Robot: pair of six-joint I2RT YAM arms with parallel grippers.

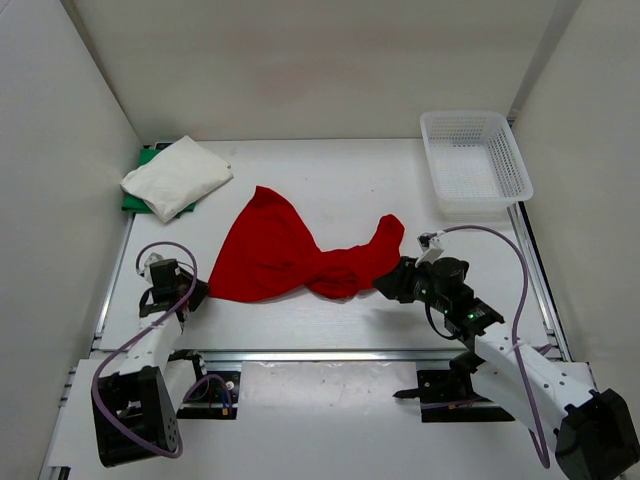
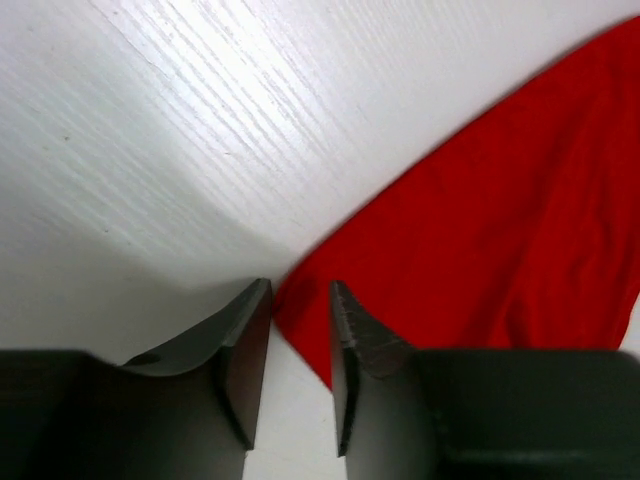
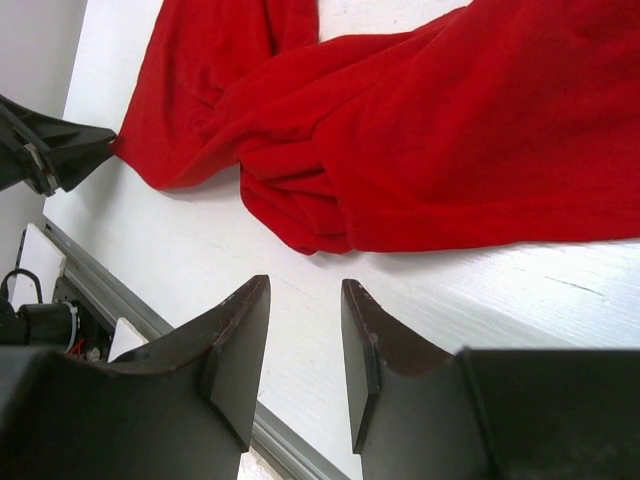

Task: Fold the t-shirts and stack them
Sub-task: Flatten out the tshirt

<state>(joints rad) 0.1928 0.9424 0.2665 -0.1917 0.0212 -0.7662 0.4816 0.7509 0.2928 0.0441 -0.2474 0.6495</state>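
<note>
— Where do we find the red t-shirt?
— Crumpled on the surface, stretched between our two sets of jaws. One corner lies in the gap of the left jaws, which stand parted, not clamped on it.
— And the right jaws?
— Parted too, holding nothing. We see the bunched cloth just ahead of their tips. A folded white t-shirt sits well beyond the left jaws.

No legible text or markings.
</note>
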